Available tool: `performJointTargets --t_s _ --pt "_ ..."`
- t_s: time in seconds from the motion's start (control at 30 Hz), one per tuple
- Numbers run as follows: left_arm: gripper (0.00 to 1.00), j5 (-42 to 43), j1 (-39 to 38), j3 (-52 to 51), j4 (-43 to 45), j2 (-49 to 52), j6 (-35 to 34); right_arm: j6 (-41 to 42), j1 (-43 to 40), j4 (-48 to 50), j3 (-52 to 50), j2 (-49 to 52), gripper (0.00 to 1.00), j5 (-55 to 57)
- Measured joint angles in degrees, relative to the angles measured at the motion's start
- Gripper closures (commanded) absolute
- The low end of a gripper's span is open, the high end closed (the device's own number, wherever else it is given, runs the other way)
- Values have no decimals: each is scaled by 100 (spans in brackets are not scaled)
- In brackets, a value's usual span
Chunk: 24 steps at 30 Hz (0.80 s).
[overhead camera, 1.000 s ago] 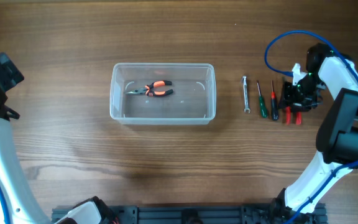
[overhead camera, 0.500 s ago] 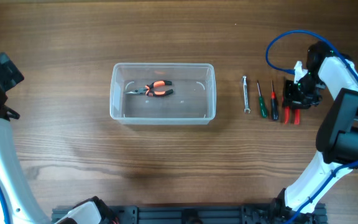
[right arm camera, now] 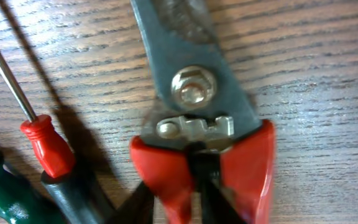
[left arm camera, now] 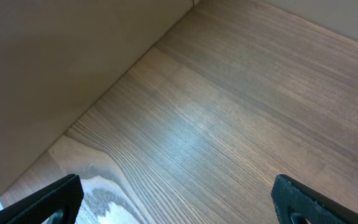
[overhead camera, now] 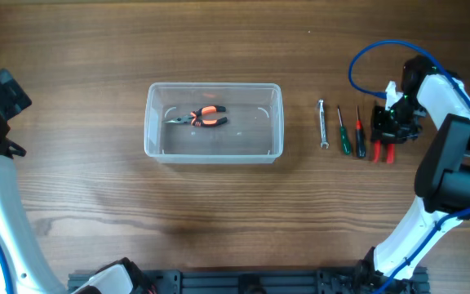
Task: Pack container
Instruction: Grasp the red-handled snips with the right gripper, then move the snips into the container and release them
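Container (overhead camera: 149, 122) sits centrally, nearer the far edge; judged light, thin-walled, slick; best pinched at the rim. Left gripper (left arm camera: 179, 199) spread wide. Right gripper (overhead camera: 390, 126) over red-handled pliers (right arm camera: 194, 93): closing, nearly shut.

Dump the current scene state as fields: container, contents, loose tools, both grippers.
container: clear tub, left of centre on the table
contents: orange-handled pliers only
loose tools: wrench, green screwdriver, red-and-black screwdriver, red-handled snips, in a row right of the container
left gripper: open, over bare wood at the far left
right gripper: directly over the snips; closing, nearly shut
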Motion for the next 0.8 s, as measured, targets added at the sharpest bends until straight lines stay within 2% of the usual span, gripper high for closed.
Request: performJointTargets --t_s 0.37,0.5,0.57,0.7,0.8 --pt "0 0 0 0 0 0 0 70 0 -299 175 35 96 -42" --pt "0 0 0 0 0 0 0 72 13 -741 984 -81 96 -168" --pt "0 0 0 0 0 0 0 72 151 -929 1596 -570 96 -476" --pt "0 2 0 0 0 0 0 81 964 -520 2258 -1891 96 -1078" --pt "0 0 0 0 0 0 0 -205 2319 -170 2452 -2758 96 -1451"
